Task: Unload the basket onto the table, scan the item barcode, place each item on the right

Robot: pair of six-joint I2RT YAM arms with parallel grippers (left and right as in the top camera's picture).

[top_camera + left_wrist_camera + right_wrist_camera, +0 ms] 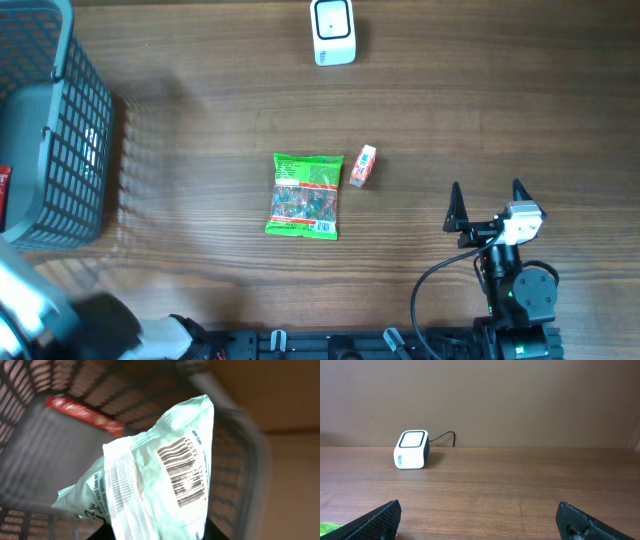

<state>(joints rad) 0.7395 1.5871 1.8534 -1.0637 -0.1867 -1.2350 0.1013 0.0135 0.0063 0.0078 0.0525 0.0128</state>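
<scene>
Overhead: basket (60, 150) at the left edge of the worktop (500, 90), scanner (333, 32) at the far edge near the middle. A green packet (306, 196) lies mid-worktop with a small box (362, 166) just beside it. The right hand (487, 190) is near the front right corner, jaws wide, holding nothing. The left arm (60, 320) is a blur at the front left corner, its hand not made out.

Left wrist: the left hand (155, 534) is closed on the lower end of a pale pouch (150, 510) over the basket. Only dark bits of the fingers show. A red pack (85, 412) lies on the basket floor. The pouch's long axis runs lower left to upper right, top corner up-right. The barcode (182, 472) faces this camera, strip running steeply from upper left to lower right.

It looks light, soft, crinkly and probably slippery. Best to pinch the sealed end, clear of the code, and keep the film flat.

Right wrist: fingers apart, scanner ahead to the left, well apart.
</scene>
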